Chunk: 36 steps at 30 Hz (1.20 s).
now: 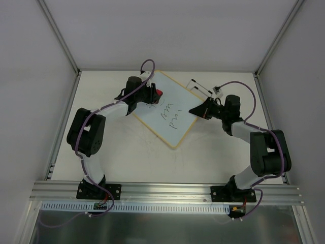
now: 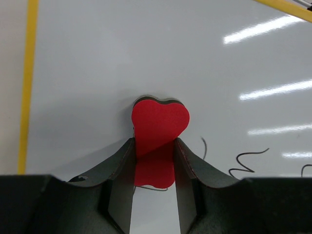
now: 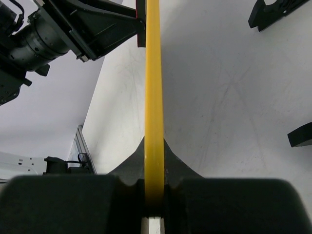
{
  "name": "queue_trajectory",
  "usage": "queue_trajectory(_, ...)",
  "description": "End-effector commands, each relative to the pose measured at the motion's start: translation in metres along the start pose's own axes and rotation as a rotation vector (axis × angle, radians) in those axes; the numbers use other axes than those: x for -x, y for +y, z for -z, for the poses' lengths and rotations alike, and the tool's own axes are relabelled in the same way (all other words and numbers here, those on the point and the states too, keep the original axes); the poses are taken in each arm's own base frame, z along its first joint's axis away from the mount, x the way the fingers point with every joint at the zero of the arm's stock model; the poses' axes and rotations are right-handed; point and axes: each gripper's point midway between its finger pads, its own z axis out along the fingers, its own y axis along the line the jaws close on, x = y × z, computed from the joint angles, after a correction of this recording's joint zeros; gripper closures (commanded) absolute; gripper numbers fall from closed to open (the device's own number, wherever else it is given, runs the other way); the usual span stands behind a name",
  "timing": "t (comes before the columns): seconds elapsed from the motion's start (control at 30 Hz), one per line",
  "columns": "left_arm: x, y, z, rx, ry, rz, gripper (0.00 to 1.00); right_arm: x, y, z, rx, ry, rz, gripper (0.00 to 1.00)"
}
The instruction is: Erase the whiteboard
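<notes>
Black fingers [image 2: 119,180] of the left gripper [image 2: 154,146] fill the bottom of the left wrist view. They are pressed in on a red heart-shaped eraser [image 2: 160,119], whose lower part sits between them while its two lobes stick out past the tips. A thin dark layer shows as a rim behind the red, and that side appears to lie against the whiteboard [image 2: 122,58], just left of a few black scribbles [image 2: 248,161]. A faint curved line also runs out from under the eraser's lower end. In the right wrist view the right gripper [image 3: 154,161] is pinching the board's yellow-tan frame [image 3: 154,87], which runs edge-on straight up the middle of the picture between the jaws. Seen from overhead, the whiteboard is tilted up off the pale table, looking like a diamond, in the far middle between the two arms. The left gripper is over its far left part and the right gripper is clamped on its right edge. Two rows of scribbles mark the board's centre, near the eraser but apart from it. A thin metal stand with black ends sits by the board's far right edge; whether it touches the board I cannot tell. Both arm bases are fixed to an aluminium rail [image 1: 167,190] along the near side of the table.
</notes>
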Motion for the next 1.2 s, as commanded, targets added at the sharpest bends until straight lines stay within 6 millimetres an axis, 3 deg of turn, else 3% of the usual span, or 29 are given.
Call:
queue_trajectory(0.0,-0.064,-0.042,-0.016,-0.11,0.176,-0.002,1.0,-0.016,0.024,-0.005,0.126,0.081,0.218,1.0)
queue_trajectory(0.23,-0.081,-0.06,-0.018,-0.125,0.221,-0.048,1.0,-0.016,0.023,-0.005,0.124,0.079,0.222,1.0)
queue_trajectory(0.7,-0.124,-0.056,0.011,-0.081,0.318,-0.116,1.0,-0.015,0.019,-0.007,0.113,0.076,0.22,1.0)
queue_trajectory(0.93,-0.139,-0.043,0.016,-0.011,0.353,-0.045,1.0,-0.015,0.018,-0.007,0.112,0.077,0.216,1.0)
queue_trajectory(1.17,-0.126,0.002,0.025,0.089,0.317,0.11,1.0,-0.018,0.017,-0.006,0.111,0.081,0.212,1.0)
